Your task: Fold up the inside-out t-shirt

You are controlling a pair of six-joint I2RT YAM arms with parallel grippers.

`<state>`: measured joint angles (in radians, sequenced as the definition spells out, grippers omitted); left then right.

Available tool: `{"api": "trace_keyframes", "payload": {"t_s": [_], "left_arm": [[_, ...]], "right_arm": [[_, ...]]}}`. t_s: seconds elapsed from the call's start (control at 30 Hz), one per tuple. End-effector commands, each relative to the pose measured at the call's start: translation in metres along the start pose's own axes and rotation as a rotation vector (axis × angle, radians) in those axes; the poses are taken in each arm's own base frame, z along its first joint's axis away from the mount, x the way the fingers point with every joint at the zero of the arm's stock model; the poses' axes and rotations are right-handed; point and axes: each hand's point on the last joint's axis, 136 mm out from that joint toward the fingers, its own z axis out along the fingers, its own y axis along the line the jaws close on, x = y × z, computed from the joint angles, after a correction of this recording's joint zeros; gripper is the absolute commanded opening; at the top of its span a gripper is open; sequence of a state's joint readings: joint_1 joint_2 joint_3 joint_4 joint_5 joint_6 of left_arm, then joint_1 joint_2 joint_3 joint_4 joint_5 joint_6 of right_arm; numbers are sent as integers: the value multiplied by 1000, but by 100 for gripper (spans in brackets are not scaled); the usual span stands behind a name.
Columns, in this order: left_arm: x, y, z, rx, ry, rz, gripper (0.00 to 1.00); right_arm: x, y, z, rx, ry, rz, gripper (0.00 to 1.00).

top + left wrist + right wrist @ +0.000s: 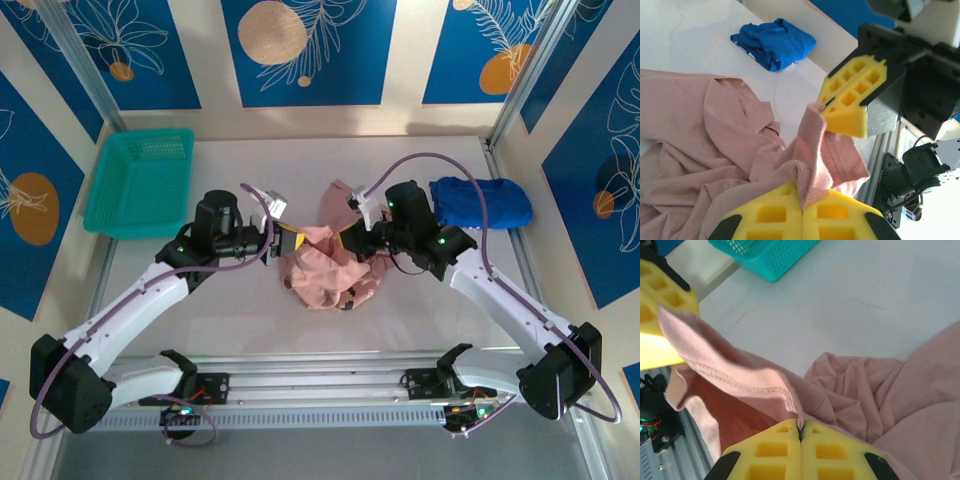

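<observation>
The inside-out t-shirt (322, 275) lies crumpled in a salmon-pink heap at the middle of the table, between the two arms. My left gripper (290, 241) is shut on a ribbed edge of it; in the left wrist view the yellow jaws (802, 200) pinch a fold of the t-shirt (700, 130). My right gripper (347, 238) is shut on a stitched hem of the t-shirt (865, 390), the seam caught between its jaws (801, 427). A short band of cloth stretches, raised off the table, from one gripper to the other, which stand close together.
A teal basket (140, 182) stands at the back left. A royal-blue garment (482, 202) lies bunched at the back right. The metal rail (320, 385) carrying the arm bases runs along the table's near edge.
</observation>
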<state>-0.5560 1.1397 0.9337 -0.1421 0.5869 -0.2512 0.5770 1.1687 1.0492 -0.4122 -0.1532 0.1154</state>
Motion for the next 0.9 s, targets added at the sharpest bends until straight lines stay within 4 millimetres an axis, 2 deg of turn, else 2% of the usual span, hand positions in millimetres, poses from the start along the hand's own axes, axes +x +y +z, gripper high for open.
{"api": "trace_keyframes", "payload": {"t_s": [0.0,0.1,0.3,0.4,0.6,0.77,0.87], "left_arm": [[4,9,-6,-46,-7,23,0],[18,19,-6,-93,8,11,0],[40,30,-19,-179,-20,24,31],[52,34,-26,-223,-47,41,42],[66,20,-29,-205,-62,123,56],[77,11,-19,-228,-16,211,64],[79,14,-11,-294,4,259,70]], "right_arm": [[-24,1,-15,54,-61,21,0],[-30,-6,-19,127,-63,66,0],[-34,-1,-10,185,-24,127,0],[-37,5,-2,194,3,138,0],[-42,10,7,217,40,142,0],[-46,12,11,218,49,142,0],[-45,12,13,218,58,140,0]]}}
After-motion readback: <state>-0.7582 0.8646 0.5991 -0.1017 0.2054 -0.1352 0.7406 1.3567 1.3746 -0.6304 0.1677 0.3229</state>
